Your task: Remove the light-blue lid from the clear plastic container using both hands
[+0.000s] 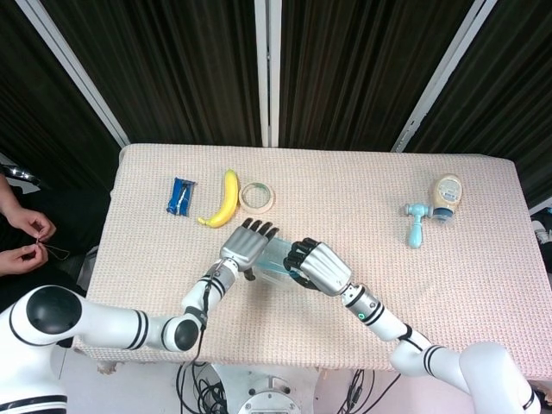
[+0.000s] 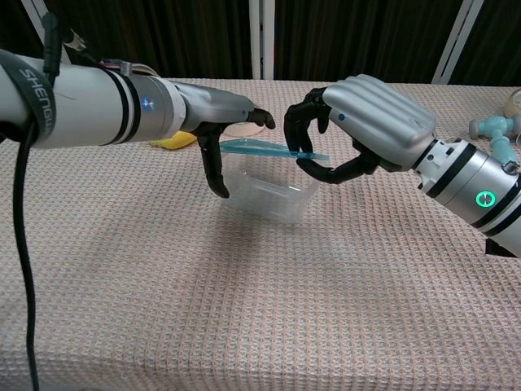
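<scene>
The light-blue lid [image 2: 260,149] hangs tilted above the clear plastic container [image 2: 273,191], its left end higher. My right hand [image 2: 366,122] pinches the lid's right edge between thumb and curled fingers. My left hand [image 2: 216,114] is stretched flat over the lid's left end, with its thumb hanging down beside the container's left wall and nothing in its grasp. In the head view the lid [image 1: 274,260] shows between the left hand [image 1: 246,246] and the right hand [image 1: 317,266], near the table's front middle. The container stands on the cloth, mostly hidden there.
A banana [image 1: 222,200], a tape roll [image 1: 256,197] and a blue packet [image 1: 179,197] lie behind the hands to the left. A beige bottle [image 1: 446,193] and a light-blue tool [image 1: 417,222] sit at the far right. A person's hands [image 1: 26,237] show at the left edge.
</scene>
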